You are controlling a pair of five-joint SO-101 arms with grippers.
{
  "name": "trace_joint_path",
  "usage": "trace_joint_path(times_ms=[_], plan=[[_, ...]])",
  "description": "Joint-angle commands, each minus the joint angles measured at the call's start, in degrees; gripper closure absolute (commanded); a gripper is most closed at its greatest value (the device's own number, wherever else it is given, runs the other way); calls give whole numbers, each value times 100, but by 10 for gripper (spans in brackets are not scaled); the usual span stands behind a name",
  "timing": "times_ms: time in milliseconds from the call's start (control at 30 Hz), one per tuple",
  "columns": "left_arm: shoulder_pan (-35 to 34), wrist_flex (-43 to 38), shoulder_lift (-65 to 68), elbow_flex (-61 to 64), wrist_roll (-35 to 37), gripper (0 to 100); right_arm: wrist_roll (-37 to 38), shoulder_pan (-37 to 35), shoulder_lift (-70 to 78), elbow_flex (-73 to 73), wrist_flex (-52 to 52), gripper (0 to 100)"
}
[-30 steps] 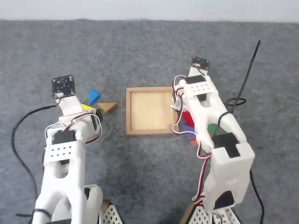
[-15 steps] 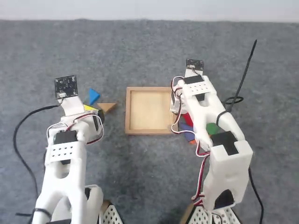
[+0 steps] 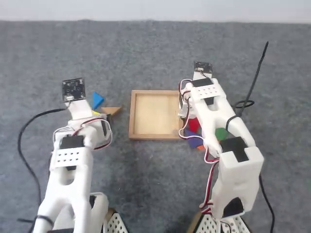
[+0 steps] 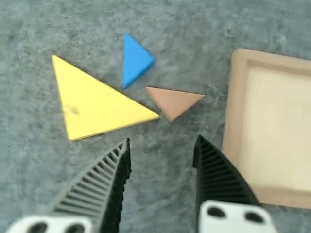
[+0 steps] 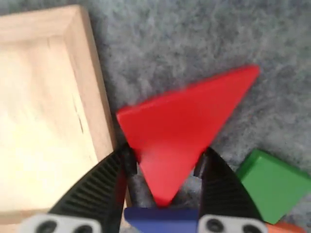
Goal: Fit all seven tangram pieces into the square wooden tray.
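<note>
Here we see the right gripper clenched on the narrow corner of the red triangle, just beside the rim of the tray; a dark blue piece and a green piece lie close by on the carpet. We find the left gripper released, jaws apart, above the carpet on the tray's other side. Beyond it lie the yellow triangle, the tan triangle and, farthest, the blue triangle.
</note>
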Motion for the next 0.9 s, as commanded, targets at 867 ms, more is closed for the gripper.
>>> trace_joint_path(times_ms=[867], plan=[[158, -26, -167, -4, -123, 795, 4958, 1156, -365, -923, 1262, 862]])
